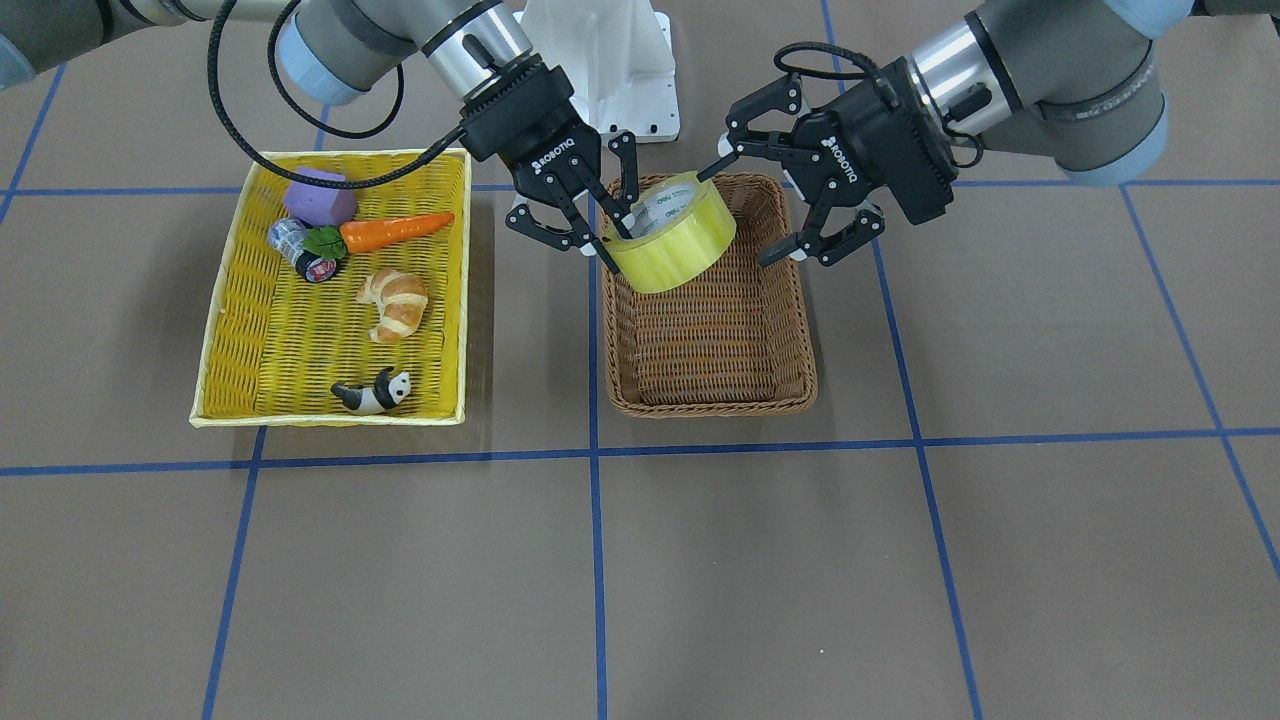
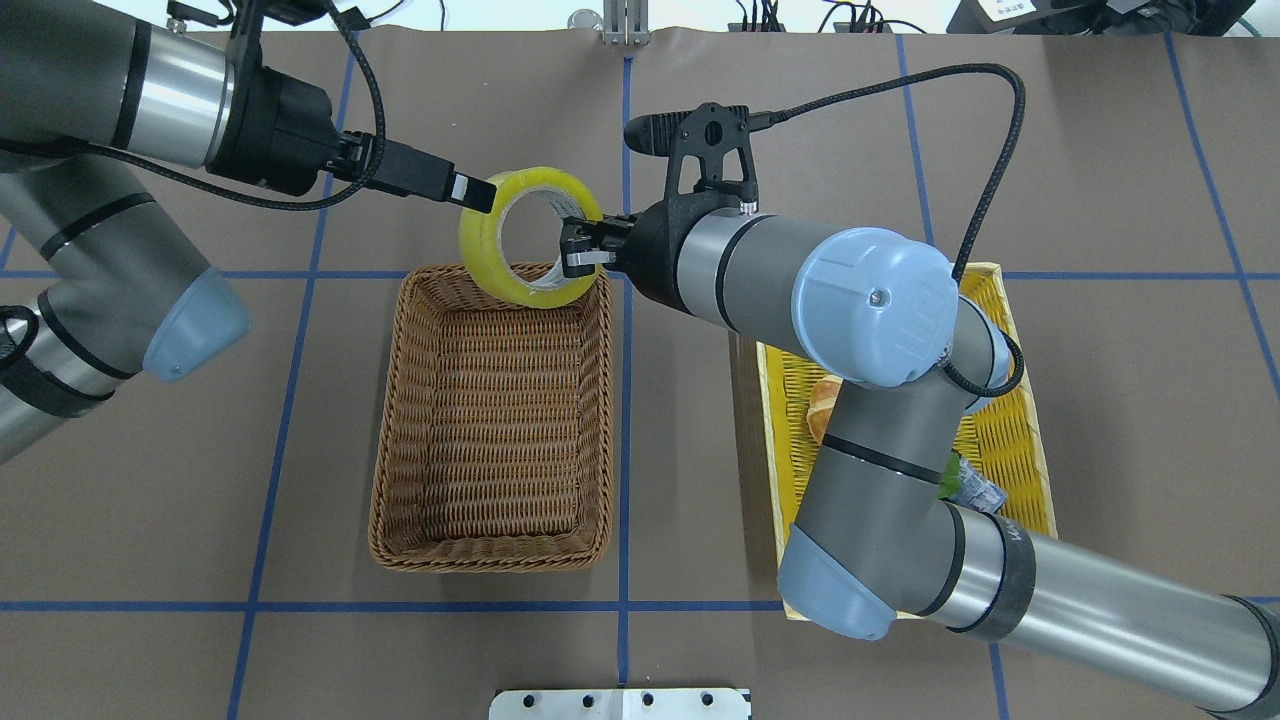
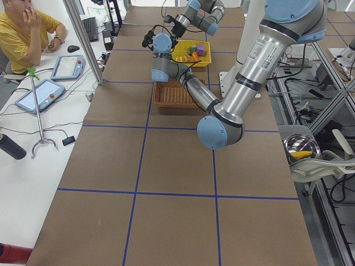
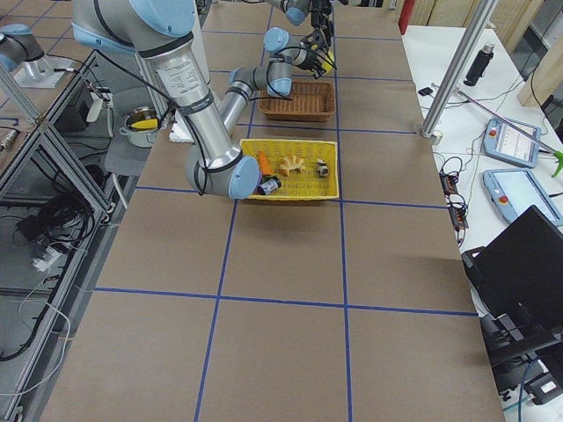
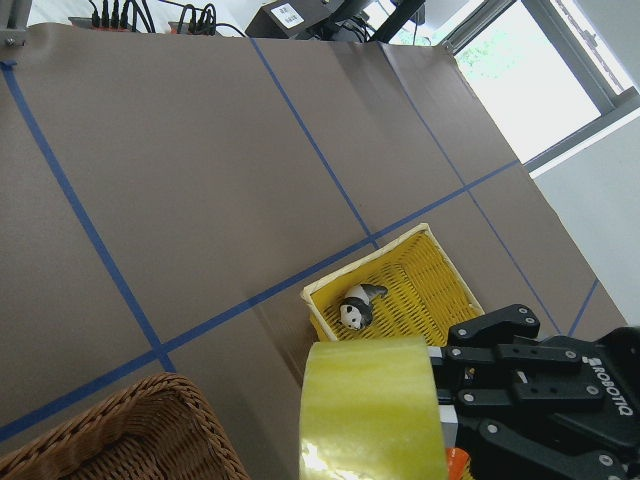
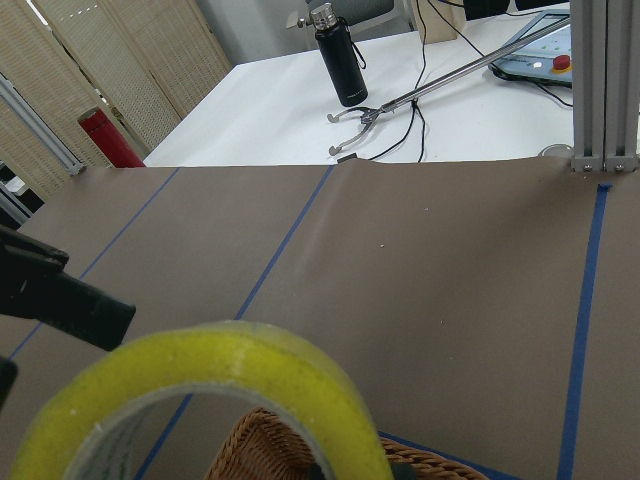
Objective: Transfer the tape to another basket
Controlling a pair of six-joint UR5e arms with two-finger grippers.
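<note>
Above basket (image 1: 710, 405): right gripper (image 1: 615, 238) pinching tape (image 1: 672, 245) wall, left gripper (image 1: 750, 210) spread just beside. Close left gripper on roll to take it over, then lower inside walls before release; tilted roll may roll out.

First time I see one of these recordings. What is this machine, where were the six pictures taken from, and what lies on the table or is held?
Two robot arms work at a brown table. Two pictures look down on it, one from across, one from behind the robot; two look along it from its ends; two come from cameras on the wrists. The right gripper is shut on the tape, a yellow-green roll, held in the air over a corner of the brown wicker basket. The left gripper is open, close beside the roll. The yellow basket holds a carrot, a croissant, a panda figure, a purple block and a small can.
</note>
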